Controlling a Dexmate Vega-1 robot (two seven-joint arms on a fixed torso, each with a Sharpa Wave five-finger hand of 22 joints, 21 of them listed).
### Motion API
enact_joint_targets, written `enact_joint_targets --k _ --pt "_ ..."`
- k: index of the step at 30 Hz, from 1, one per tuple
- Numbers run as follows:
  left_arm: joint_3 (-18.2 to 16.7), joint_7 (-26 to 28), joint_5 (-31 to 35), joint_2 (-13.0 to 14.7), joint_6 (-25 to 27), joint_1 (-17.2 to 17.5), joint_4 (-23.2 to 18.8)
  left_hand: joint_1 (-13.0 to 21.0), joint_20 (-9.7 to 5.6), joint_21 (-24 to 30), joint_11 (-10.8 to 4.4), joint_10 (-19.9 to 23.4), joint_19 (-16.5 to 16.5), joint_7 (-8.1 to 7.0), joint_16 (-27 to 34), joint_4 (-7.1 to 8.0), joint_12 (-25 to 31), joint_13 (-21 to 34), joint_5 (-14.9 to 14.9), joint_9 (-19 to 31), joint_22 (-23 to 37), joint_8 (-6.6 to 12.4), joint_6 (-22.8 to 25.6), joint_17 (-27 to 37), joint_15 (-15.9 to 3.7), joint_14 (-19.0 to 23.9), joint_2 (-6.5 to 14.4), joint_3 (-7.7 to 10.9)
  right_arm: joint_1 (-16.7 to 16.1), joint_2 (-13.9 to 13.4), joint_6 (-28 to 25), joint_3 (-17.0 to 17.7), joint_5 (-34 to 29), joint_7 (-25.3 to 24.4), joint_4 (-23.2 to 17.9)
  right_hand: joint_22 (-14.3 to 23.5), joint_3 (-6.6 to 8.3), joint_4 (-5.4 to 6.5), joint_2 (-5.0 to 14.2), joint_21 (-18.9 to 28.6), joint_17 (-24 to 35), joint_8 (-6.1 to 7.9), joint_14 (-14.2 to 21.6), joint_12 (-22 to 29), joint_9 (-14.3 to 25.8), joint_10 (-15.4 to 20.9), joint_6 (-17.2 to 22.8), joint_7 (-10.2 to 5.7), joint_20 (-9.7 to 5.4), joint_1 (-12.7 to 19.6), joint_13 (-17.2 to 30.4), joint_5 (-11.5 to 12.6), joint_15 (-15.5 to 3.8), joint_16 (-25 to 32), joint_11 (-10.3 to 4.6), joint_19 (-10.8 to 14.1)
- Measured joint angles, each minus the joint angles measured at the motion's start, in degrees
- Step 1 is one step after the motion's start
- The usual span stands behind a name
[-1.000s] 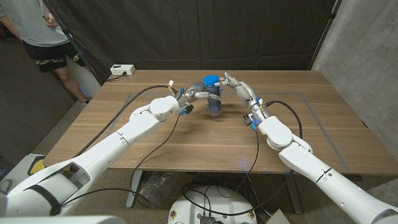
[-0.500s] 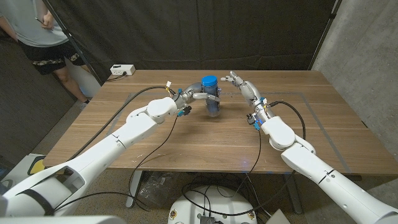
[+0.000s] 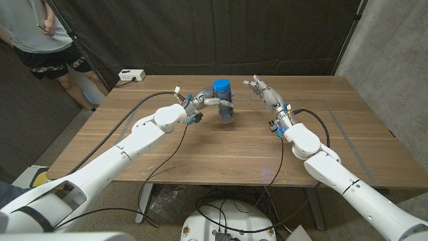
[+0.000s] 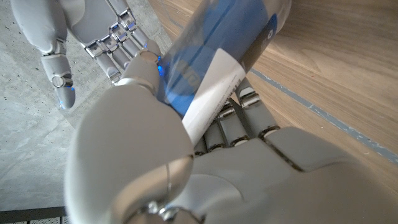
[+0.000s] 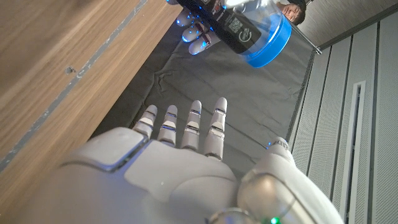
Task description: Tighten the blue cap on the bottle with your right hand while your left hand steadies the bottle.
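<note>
Left robot hand grips bottle; right robot hand open beside blue cap.

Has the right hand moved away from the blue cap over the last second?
Yes. The right hand has drawn back from the blue cap, toward the table's right side, leaving a gap.

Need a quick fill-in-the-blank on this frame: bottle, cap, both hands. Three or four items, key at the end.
1. The bottle is gripped by the robot's ____ hand.
2. The cap on the bottle is ____ in colour.
3. The right hand is ____ the cap, with its fingers apart and nothing in it.
4. The bottle stands over a table made of ____.

Missing words: left; blue; off; wood
</note>
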Motion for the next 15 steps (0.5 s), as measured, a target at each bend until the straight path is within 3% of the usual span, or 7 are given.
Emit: enact_joint_targets --k 5,15 --pt "-0.3 0.8 0.6 0.0 0.0 -0.2 -0.1 0.0 0.00 -0.1 0.00 0.0 0.0 -0.02 0.0 0.00 0.0 0.0 0.0 0.0 0.0 0.00 0.0 0.0 -0.01 -0.4 0.0 0.00 1.3 0.9 1.0 0.0 2.0 1.6 2.2 0.0 -0.15 -0.15 0.00 0.0 0.0 0.00 0.3 0.0 0.0 0.3 -1.3 0.90 0.00 0.0 0.0 0.0 -0.30 0.0 0.30 0.0" --pt "-0.6 1.2 0.9 -0.1 0.4 -0.6 0.4 0.0 0.01 -0.3 0.01 0.0 0.0 -0.03 0.0 0.00 0.0 0.0 0.0 0.0 0.1 0.00 0.0 0.0 0.19 -0.6 0.0 0.00 3.2 2.1 2.0 -0.6 4.4 3.2 5.2 0.0 -0.15 -0.15 -0.31 0.0 0.0 0.00 0.3 0.0 0.0 0.3 -1.3 0.90 -0.31 -0.3 0.0 0.0 -0.31 0.0 0.30 0.3"
